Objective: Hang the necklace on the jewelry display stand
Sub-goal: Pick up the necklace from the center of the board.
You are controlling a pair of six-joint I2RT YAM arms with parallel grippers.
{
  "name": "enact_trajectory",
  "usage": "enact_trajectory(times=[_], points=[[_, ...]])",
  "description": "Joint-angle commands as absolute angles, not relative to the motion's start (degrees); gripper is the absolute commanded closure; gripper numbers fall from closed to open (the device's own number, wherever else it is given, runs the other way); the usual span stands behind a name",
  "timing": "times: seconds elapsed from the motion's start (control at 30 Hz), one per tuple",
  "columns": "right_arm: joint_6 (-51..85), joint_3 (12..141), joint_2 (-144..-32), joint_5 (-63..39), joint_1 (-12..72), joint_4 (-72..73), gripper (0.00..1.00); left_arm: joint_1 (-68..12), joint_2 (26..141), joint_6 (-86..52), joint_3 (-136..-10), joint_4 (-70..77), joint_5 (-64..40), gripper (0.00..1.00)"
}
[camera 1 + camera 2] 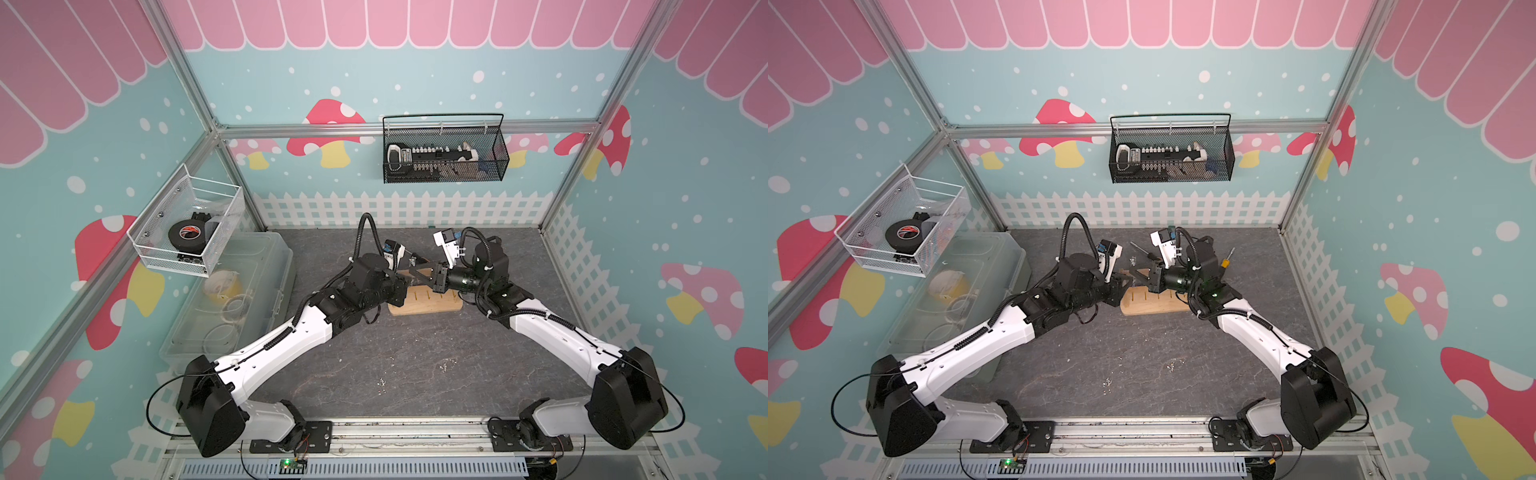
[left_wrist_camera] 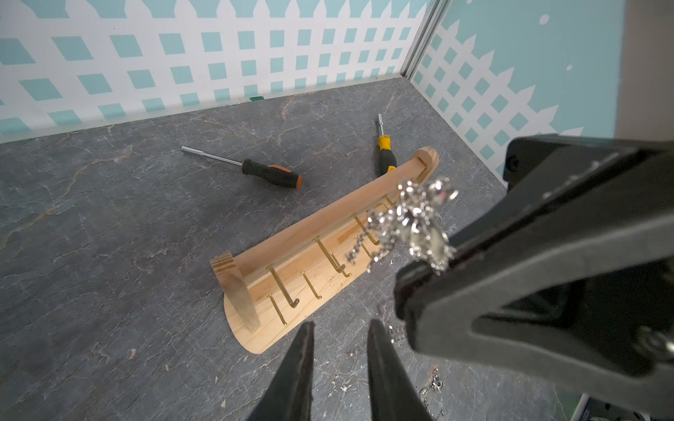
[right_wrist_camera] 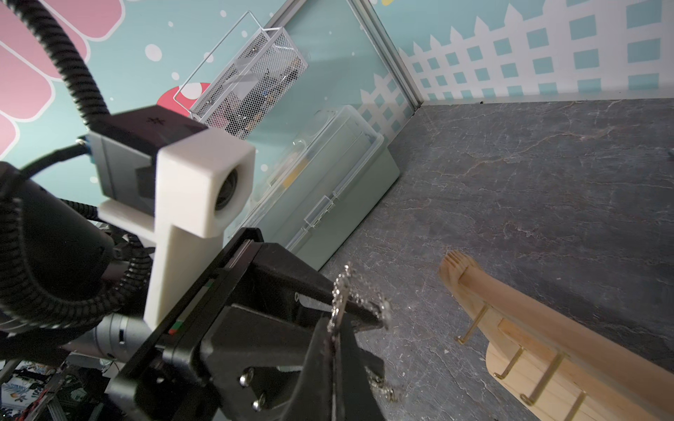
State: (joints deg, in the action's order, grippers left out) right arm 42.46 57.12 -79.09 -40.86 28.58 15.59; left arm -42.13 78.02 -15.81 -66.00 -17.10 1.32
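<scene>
Item: necklace (image 2: 412, 218), a silver chain bunched in a knot at the tips of the right gripper (image 3: 336, 330), with short ends dangling below.
Right gripper: clamped tight on the necklace and raised off the table (image 2: 146, 255), apparently so the chain hangs free.
Left gripper (image 2: 341, 346): fingers narrowly apart with nothing seen between them. The tips are near the necklace, seemingly placed to catch or spread a strand.
Stand (image 2: 321, 226): upright on the table, ahead of the left gripper and roughly beneath the right one. No chain is on it.
Pegs (image 2: 282, 288): gold, in 2 rows, all bare. Their hooked ends point toward the left gripper, so a loop could slide on from that side.
Screwdrivers (image 2: 270, 175): 2, the second with a yellow handle (image 2: 386, 153), lying beyond the stand from the left gripper, clear of the work.
Step, as judged: necklace presented above the pegs, loop not yet opened.
Risk, as judged: the tangled bunch may not open wide enough for a peg.
</scene>
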Motion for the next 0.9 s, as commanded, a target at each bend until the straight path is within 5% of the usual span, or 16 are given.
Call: enact_trajectory(times=[0.0,0.87], points=[[42.10,58.90,-79.50,-39.90,28.96,15.47,0.98,-42.46,76.19,-15.12,-65.28,-16.87,1.14,0.74],[42.54,59.30,-80.32,-41.03,30.01,16.17,0.98,-42.45,75.79,-15.03,-65.27,-16.75,1.92,0.74]])
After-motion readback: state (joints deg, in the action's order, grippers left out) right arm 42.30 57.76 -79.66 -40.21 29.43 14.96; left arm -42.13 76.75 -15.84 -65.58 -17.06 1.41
